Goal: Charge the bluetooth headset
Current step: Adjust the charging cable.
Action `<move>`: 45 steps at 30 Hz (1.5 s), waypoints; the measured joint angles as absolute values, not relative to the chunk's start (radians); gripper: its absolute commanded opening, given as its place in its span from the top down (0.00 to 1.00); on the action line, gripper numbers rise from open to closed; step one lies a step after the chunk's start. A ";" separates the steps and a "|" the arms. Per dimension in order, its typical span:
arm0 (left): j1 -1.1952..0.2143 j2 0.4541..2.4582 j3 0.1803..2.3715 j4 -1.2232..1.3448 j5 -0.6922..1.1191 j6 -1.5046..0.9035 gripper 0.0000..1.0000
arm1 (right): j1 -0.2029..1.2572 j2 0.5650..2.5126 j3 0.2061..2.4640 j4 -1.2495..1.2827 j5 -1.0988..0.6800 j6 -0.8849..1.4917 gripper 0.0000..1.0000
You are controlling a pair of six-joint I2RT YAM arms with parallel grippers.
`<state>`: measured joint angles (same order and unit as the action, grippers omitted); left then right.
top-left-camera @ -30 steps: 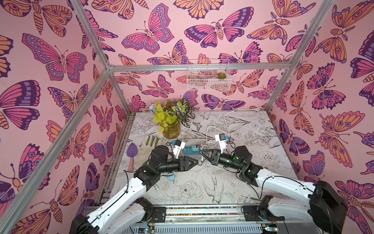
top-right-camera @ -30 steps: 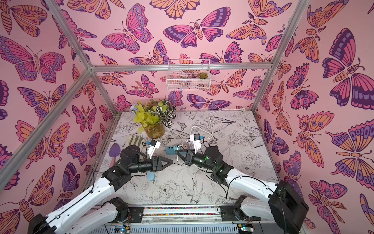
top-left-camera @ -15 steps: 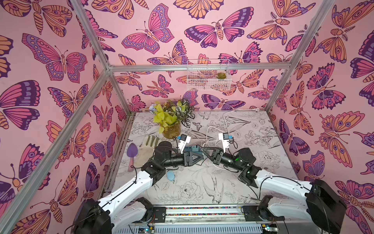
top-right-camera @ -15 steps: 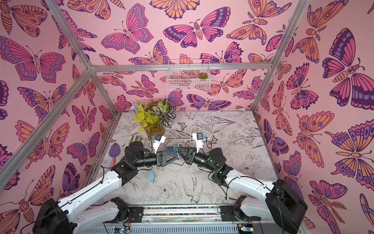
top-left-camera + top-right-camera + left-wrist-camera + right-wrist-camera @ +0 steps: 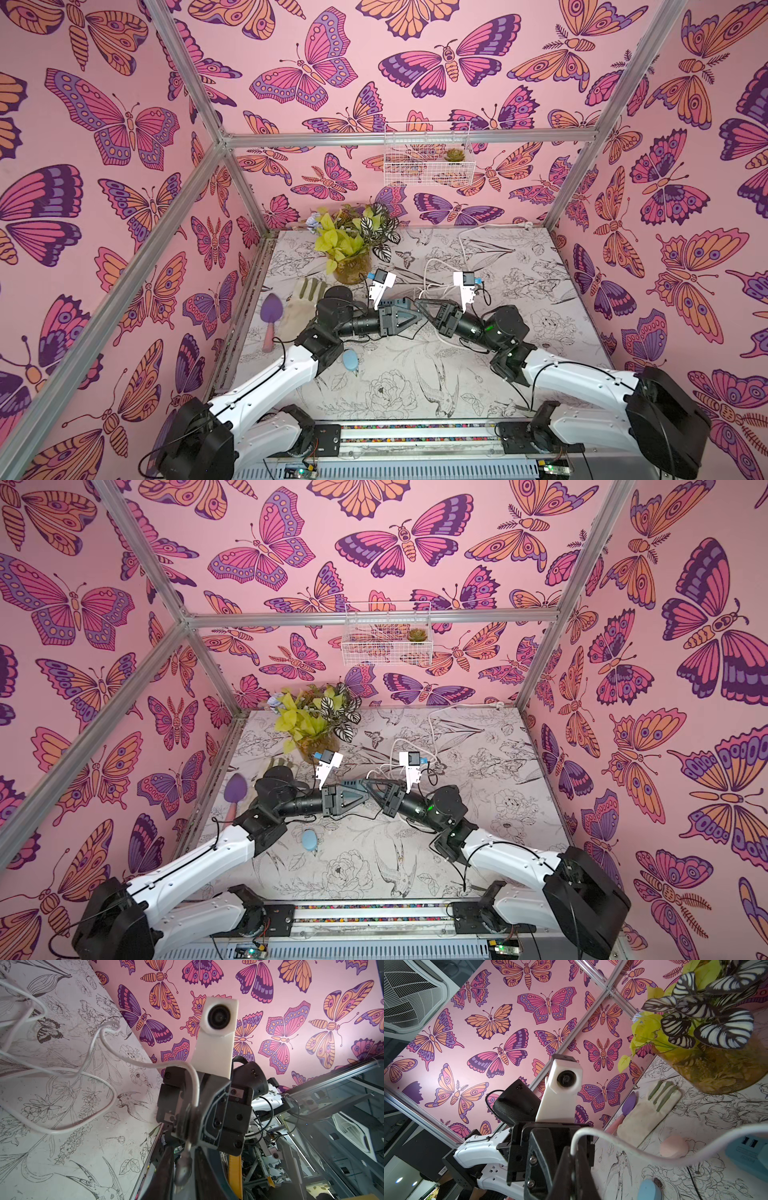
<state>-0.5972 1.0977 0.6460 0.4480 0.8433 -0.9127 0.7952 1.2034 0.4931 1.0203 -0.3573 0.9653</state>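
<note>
Centrally above the surface (image 5: 519, 365), tip to tip: right gripper (image 5: 417, 301) clamped on white charging cable (image 5: 153, 1067); left gripper (image 5: 418, 317) narrowed about its plug (image 5: 182, 1167), hold indiscernible. Toward front-left corner, blue oval case (image 5: 351, 360).

Potted plant (image 5: 353, 243), glove (image 5: 304, 305), trowel (image 5: 272, 308), basket (image 5: 415, 178), perhaps succulent (image 5: 454, 155)

Pink wallpaper (image 5: 104, 124) crowded with purple, orange and magenta butterflies covers every wall I can see, held in a frame of bare aluminium bars (image 5: 374, 138). A white wire basket (image 5: 415, 176) hangs from the bar above the worktop's far edge. The worktop (image 5: 540, 257) is pale, printed with black line drawings of flowers and birds (a bit smudged). Outside the enclosure, the right wrist view catches a white vent grille (image 5: 409, 995) overhead. The light is soft and even.
</note>
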 measured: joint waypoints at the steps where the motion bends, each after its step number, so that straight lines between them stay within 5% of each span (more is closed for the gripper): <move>1: -0.597 1.097 0.646 0.448 0.844 -0.913 0.93 | 0.795 1.203 0.489 1.026 -0.354 0.965 1.00; 3: -0.597 1.094 0.645 0.447 0.844 -0.920 1.00 | 0.795 1.203 0.482 1.037 -0.351 0.965 1.00; 10: -0.601 1.078 0.643 0.418 0.841 -0.912 1.00 | 0.796 1.164 0.474 0.987 -0.350 0.937 0.89; 13: -0.602 1.066 0.646 0.369 0.845 -0.890 1.00 | 0.796 1.105 0.470 0.895 -0.348 0.900 0.75; 16: -0.596 1.060 0.670 0.280 0.851 -0.850 1.00 | 0.795 1.020 0.471 0.756 -0.349 0.842 0.61; 29: -0.590 1.179 0.942 -0.305 0.993 -0.527 1.00 | 0.780 0.788 0.706 -0.065 -0.392 0.350 0.41; 45: -0.675 1.250 1.089 -0.733 1.119 -0.223 1.00 | 0.660 1.036 0.873 -0.253 -0.870 0.162 0.42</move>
<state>-0.6746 1.2499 1.0889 -0.7326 1.1187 -0.2230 0.6598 1.0363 0.8730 -0.2535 -0.8700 0.1616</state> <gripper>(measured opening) 0.061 0.587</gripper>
